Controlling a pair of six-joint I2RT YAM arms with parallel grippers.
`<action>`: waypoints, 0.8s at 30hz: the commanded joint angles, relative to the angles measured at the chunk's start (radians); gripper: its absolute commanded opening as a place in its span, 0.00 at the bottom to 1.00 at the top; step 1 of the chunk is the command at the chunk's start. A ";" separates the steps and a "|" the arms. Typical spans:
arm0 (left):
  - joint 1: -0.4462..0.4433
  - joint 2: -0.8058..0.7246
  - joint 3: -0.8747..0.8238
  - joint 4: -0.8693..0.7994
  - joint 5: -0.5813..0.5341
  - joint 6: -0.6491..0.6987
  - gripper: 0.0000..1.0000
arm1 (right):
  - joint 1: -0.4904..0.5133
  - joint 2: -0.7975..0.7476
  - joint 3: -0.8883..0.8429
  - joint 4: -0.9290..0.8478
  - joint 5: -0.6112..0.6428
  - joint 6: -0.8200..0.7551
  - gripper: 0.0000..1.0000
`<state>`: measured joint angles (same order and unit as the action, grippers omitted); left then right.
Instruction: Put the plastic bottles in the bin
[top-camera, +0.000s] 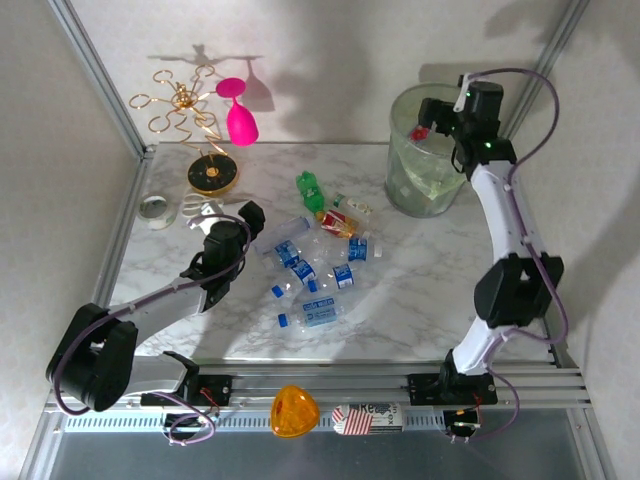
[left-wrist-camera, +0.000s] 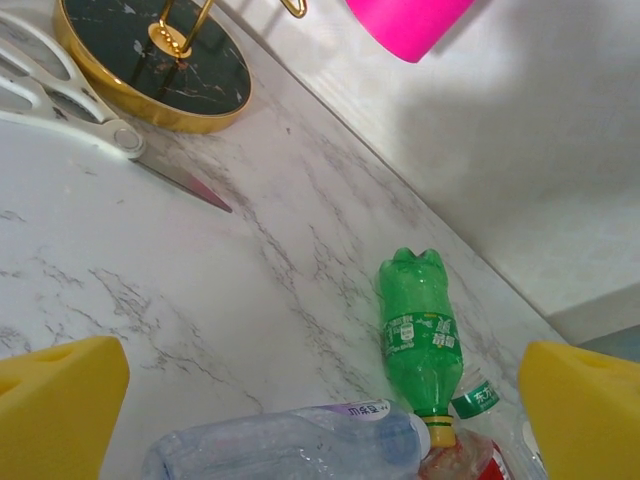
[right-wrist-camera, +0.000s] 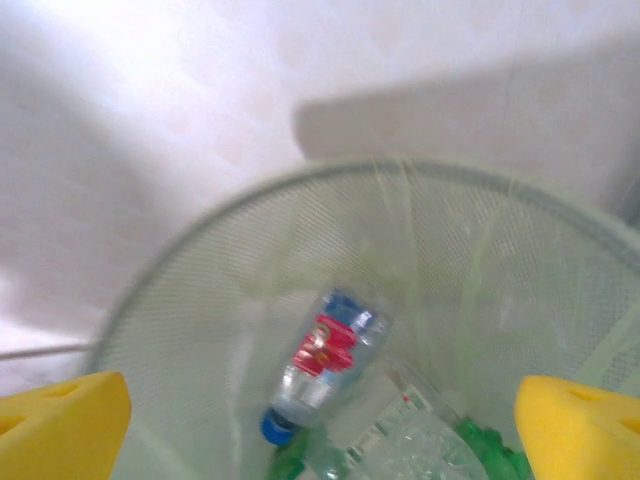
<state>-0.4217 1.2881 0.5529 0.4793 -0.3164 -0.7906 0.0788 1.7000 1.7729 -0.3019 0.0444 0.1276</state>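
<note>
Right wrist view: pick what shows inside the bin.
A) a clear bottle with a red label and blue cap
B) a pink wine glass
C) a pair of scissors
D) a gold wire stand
A: a clear bottle with a red label and blue cap shows inside the bin, cap end pointing down.

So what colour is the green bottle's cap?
Yellow; the cap shows best in the left wrist view.

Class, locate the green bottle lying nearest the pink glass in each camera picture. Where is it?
Top external: green bottle just above centre, left of the bin.
Left wrist: lower right of centre, yellow cap toward the bottom edge.
Right wrist: camera looks down into the bin.
Shared landmark: pink glass, top external and left wrist.
</note>
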 joint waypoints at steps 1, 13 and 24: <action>0.008 0.025 0.006 0.035 0.041 -0.019 1.00 | 0.022 -0.141 -0.112 0.146 -0.123 0.029 0.99; 0.009 0.084 0.029 0.066 0.114 -0.027 1.00 | 0.210 -0.375 -0.517 0.232 -0.352 0.036 0.99; 0.008 0.101 0.030 0.076 0.159 -0.035 1.00 | 0.421 -0.247 -0.672 0.089 -0.365 0.021 0.99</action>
<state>-0.4217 1.3830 0.5552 0.5358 -0.1745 -0.8158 0.4503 1.4151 1.1103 -0.1478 -0.3080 0.1627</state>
